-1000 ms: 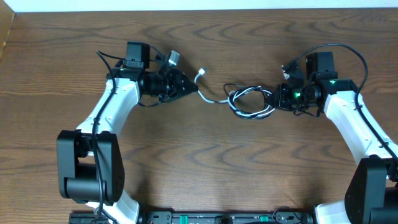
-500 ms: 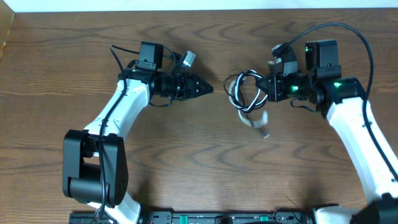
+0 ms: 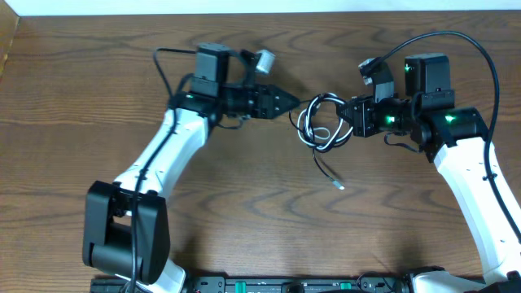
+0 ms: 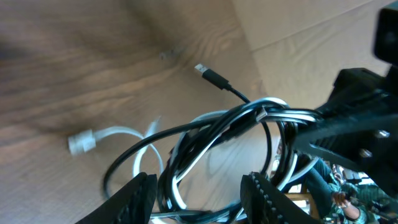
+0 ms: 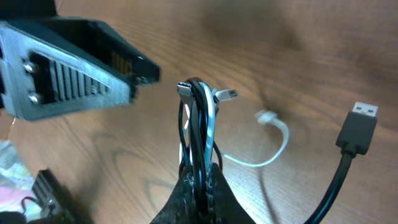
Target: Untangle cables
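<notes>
The black and white cables (image 3: 320, 124) are coiled together in one tangled bundle, held up over the table's middle. My right gripper (image 3: 352, 122) is shut on the bundle's right side; in the right wrist view its jaws (image 5: 199, 183) pinch the black and white strands (image 5: 198, 115). My left gripper (image 3: 291, 102) is at the bundle's left edge. In the left wrist view its fingers (image 4: 199, 202) are apart, with cable loops (image 4: 249, 121) beyond them. A black end with a small plug (image 3: 339, 185) hangs down. A white plug (image 4: 78, 144) lies blurred below.
The brown wooden table (image 3: 244, 212) lies under everything. A larger black USB plug (image 5: 359, 126) on a thicker cord hangs at the right of the right wrist view. Thick black arm wires loop above the right arm (image 3: 456, 41). The left gripper's housing (image 5: 68, 68) fills the upper left there.
My right gripper lifted the bundle and moved up and slightly left. My left gripper let go of the white end, moved right, and now has its open fingers just short of the loops. A loose end swung down.
</notes>
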